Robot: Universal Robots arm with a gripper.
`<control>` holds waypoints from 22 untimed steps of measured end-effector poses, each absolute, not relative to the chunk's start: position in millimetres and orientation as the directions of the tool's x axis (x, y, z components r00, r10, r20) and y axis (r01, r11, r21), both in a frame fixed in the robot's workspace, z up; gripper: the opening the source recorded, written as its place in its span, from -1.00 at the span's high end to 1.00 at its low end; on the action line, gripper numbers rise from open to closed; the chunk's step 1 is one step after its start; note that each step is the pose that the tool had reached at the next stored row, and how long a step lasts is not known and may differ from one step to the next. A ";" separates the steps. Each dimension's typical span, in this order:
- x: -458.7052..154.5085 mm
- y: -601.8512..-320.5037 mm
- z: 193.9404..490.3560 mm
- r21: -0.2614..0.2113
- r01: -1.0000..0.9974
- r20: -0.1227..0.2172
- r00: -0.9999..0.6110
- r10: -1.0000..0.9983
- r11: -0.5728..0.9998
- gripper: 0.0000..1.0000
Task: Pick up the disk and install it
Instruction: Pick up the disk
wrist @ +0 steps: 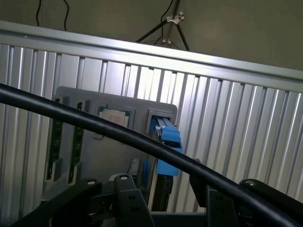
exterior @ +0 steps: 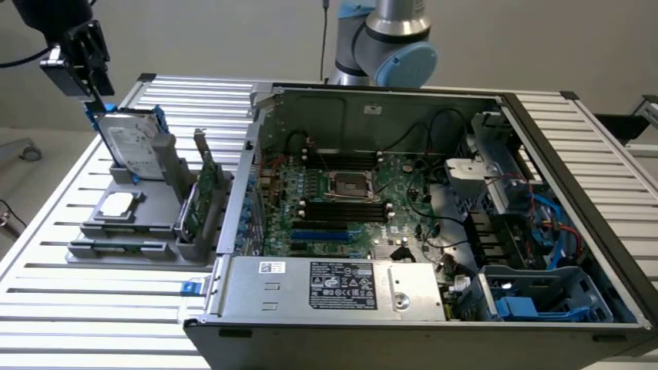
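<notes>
We see a ribbed aluminium counter (exterior: 92,308) before a plain, evenly lit beige wall (exterior: 226,38). In the wrist view, a dark tripod (wrist: 166,24) stands on a dull floor (wrist: 246,33).

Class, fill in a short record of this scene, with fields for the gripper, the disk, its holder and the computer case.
gripper: open, holding nothing, close above the disk's top end
disk: upright in the grey holder, blue rails on its edges, not yet installed
grey holder: on the slatted table, at the exterior view's left of the case; also carries a silver square piece and green circuit cards
computer case: side open, motherboard exposed
</notes>
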State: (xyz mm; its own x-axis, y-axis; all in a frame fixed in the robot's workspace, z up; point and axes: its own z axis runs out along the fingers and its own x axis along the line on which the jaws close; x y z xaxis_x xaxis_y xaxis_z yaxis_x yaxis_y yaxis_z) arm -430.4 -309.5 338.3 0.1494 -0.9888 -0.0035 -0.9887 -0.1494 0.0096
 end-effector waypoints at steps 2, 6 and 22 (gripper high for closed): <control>-430.5 -309.4 336.2 0.009 -0.988 -0.003 0.151 -0.989 -0.151 -0.08; -430.5 -309.3 329.4 0.005 -0.988 -0.003 0.156 -0.988 -0.156 -0.08; -437.1 -308.6 300.4 -0.003 -0.986 -0.001 0.166 -0.986 -0.166 -0.08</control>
